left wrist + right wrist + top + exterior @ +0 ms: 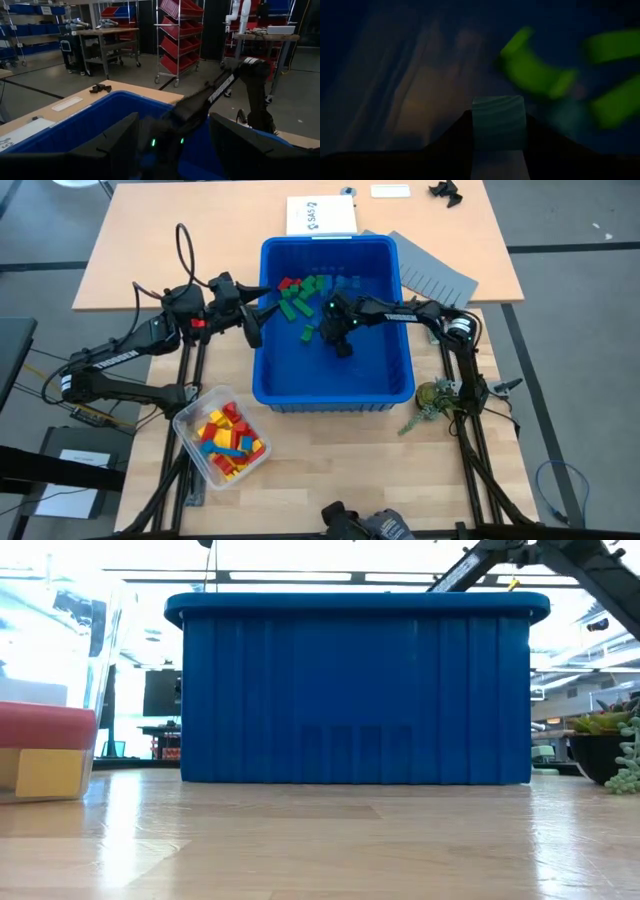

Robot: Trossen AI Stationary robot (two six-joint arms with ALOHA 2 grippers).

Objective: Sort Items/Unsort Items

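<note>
The white sheet (321,216) beyond the bin bears a label, possibly "SAS 2".

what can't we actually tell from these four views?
- Low view: the blue bin wall hides all its contents and the right gripper.
- Right wrist view: dark and blurred; a pale block sits between the fingers, grip unclear.
- High view: right gripper hides what's beneath it.
- Left wrist view: left gripper open; bin floor hidden by the right arm.
</note>
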